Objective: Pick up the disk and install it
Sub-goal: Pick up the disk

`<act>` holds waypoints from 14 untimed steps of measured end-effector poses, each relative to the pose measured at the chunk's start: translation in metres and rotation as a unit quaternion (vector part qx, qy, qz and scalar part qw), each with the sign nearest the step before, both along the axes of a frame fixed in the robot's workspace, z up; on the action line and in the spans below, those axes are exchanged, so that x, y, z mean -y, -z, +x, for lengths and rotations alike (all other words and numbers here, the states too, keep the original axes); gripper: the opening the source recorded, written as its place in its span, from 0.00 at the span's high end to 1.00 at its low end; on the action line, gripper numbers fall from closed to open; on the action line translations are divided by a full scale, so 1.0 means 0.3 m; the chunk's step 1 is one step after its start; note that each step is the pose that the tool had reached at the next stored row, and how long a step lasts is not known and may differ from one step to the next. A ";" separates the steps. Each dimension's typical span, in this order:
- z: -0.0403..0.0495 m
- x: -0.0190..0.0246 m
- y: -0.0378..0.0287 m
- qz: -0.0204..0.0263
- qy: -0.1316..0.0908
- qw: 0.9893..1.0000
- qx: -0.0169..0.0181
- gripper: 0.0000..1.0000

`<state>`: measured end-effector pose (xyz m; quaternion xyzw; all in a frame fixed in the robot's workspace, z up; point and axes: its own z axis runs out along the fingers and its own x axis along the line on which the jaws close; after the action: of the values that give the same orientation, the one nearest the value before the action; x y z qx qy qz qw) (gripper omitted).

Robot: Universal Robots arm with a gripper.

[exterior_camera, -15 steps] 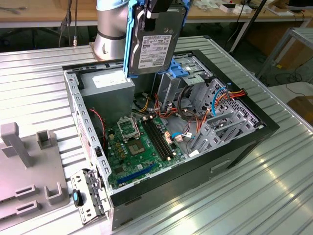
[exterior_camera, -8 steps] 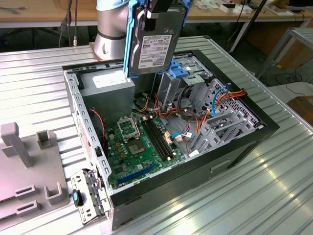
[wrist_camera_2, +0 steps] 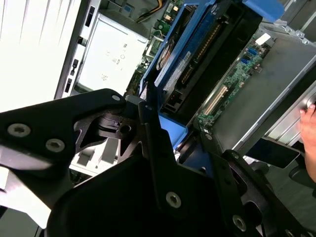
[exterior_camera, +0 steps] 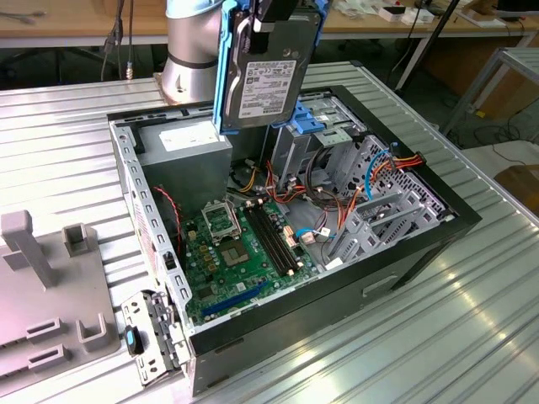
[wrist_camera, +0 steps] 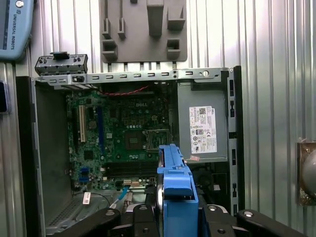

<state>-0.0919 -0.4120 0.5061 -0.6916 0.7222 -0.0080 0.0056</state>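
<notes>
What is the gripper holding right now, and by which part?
The flat dark grey metal disk in bright blue plastic rails, hanging upright above the open black computer case. The gripper clamps its upper end.

Open room over motherboard (exterior_camera: 242,252) (cables (exterior_camera: 337,202) nearby)

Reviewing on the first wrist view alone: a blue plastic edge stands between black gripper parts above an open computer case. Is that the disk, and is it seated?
Observer: Not seated. In the exterior view the dark grey metal disk in blue plastic rails hangs upright from the gripper, above the open black computer case.
Operator: Anyone nearby?
Observer: Yes, the second wrist view catches a person's hand close beside the case.
</notes>
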 end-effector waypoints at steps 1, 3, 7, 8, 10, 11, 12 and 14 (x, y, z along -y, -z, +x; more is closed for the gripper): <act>0.000 0.002 0.000 0.000 0.000 1.000 0.000 0.63; 0.000 0.007 0.000 0.000 0.000 1.000 0.000 0.63; 0.000 0.029 0.001 0.000 0.000 1.000 0.000 0.63; 0.000 0.030 0.001 0.000 0.000 1.000 0.000 0.63; 0.000 0.030 0.001 0.000 0.000 1.000 0.000 0.63; 0.000 0.030 0.001 0.000 0.000 1.000 0.000 0.63; 0.000 0.030 0.001 0.000 0.000 1.000 0.000 0.63; 0.000 0.031 0.001 0.000 0.000 1.000 0.000 0.63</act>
<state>-0.0919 -0.4212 0.5059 -0.6916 0.7222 -0.0080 0.0056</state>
